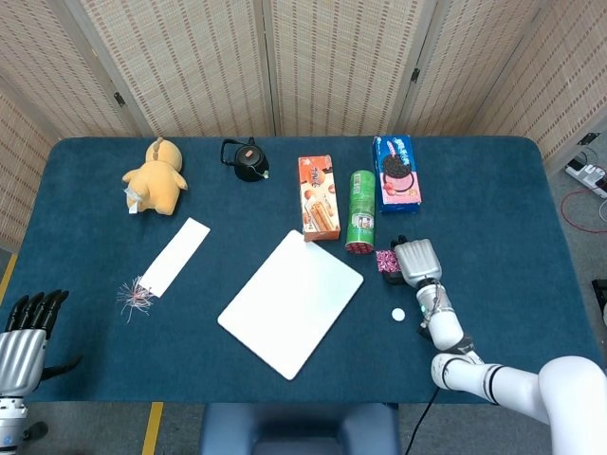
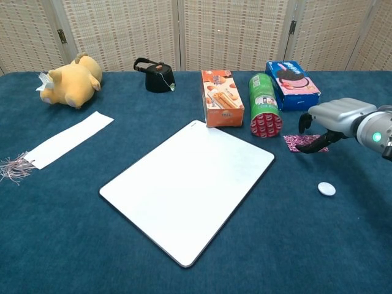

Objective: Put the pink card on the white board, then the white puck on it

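Note:
The pink glittery card (image 1: 385, 259) (image 2: 298, 141) lies flat on the blue cloth, just right of the green can. My right hand (image 1: 414, 261) (image 2: 334, 119) hovers over its right edge, fingers curled down beyond the card's far edge, thumb low across it; it grips nothing. The white puck (image 1: 398, 314) (image 2: 326, 188) sits on the cloth a little nearer me than the card. The white board (image 1: 291, 301) (image 2: 190, 190) lies bare at the table's middle, left of both. My left hand (image 1: 24, 343) hangs off the near left corner, fingers straight, empty.
Along the back stand a green can (image 1: 360, 224), an orange snack box (image 1: 319, 197), a blue cookie box (image 1: 397, 172), a black teapot (image 1: 248, 159) and a yellow plush toy (image 1: 155, 177). A white tasselled strip (image 1: 174, 256) lies left of the board.

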